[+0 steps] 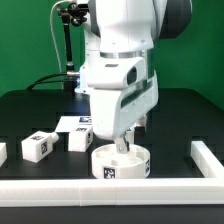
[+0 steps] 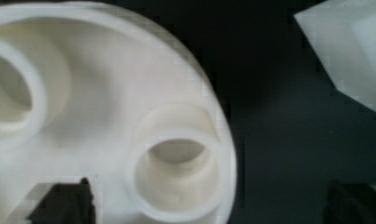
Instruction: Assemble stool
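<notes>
Exterior view showing the tool [image 1: 122, 148] hanging low over the low round white plastic stool seat [image 1: 132, 166], that seat sitting on the black tabletop [image 1: 172, 128] just beside the long white rail [image 1: 60, 190]. Holding the jaws fully apart, gripping nothing. Probably lining up a rim grasp: keeping its wall centred between the dark fingers [image 2: 60, 200], lowering straight, closing only once astride it.

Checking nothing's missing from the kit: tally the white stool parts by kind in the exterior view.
Round seat: 1
Blocky legs: 2
Total: 3
A white piece at the exterior view's left edge is too cut off to name.
</notes>
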Controlling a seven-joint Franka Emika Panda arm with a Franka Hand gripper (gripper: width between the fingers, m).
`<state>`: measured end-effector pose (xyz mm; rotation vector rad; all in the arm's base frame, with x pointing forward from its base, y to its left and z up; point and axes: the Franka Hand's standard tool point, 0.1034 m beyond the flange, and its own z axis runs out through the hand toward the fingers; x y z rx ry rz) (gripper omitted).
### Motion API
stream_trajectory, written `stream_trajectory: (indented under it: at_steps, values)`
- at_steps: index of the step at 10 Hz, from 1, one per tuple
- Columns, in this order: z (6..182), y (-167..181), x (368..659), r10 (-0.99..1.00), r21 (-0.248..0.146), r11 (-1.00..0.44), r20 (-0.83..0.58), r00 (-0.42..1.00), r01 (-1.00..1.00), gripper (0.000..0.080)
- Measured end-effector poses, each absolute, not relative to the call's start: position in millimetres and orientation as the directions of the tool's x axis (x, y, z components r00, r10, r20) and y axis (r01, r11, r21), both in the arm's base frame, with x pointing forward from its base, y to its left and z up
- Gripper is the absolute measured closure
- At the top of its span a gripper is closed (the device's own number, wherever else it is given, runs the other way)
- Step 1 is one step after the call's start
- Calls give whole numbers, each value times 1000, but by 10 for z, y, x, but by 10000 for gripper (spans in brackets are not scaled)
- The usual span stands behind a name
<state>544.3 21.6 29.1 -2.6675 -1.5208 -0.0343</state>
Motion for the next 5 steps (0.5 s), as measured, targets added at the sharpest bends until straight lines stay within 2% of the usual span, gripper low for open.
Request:
stream_trajectory:
  at_steps: [5]
  values:
    - [121, 170, 5399, 853, -69, -516, 46, 520, 854, 150]
